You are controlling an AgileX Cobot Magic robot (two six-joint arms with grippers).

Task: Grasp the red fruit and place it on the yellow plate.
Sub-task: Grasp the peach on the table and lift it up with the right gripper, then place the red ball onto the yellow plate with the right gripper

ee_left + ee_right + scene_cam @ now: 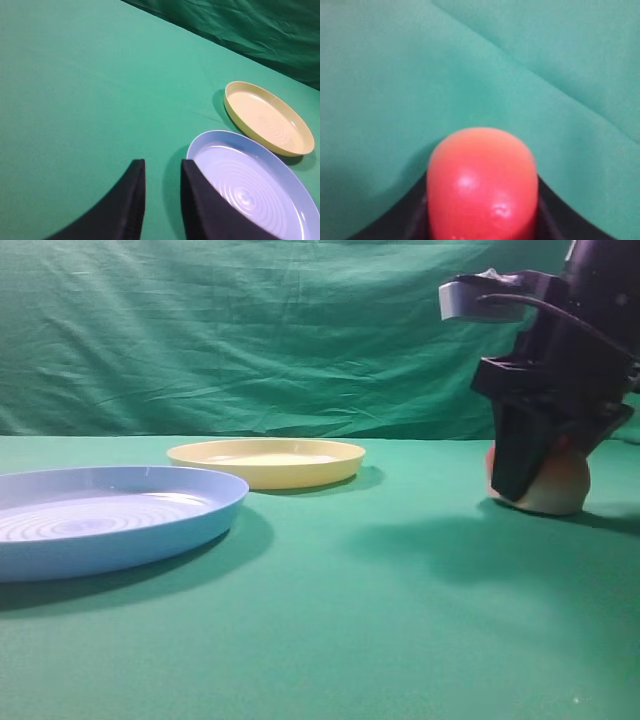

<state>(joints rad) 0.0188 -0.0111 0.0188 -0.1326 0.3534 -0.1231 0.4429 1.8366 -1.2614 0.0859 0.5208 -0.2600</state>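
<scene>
The red fruit (558, 490) rests on the green cloth at the far right, red on top and pale at its base. My right gripper (528, 485) comes down over it, one dark finger in front of it. In the right wrist view the red fruit (482, 182) fills the space between the two black fingers of my right gripper (482, 222), which press against both its sides. The yellow plate (265, 462) sits left of centre, well apart from the fruit. My left gripper (162, 167) hangs open over bare cloth beside the blue plate; the yellow plate (265, 117) lies beyond.
A larger light blue plate (110, 520) with concentric rings lies at the front left, just in front of the yellow plate, and in the left wrist view the blue plate (250, 185) is right of my fingers. A green curtain (250, 330) closes the back.
</scene>
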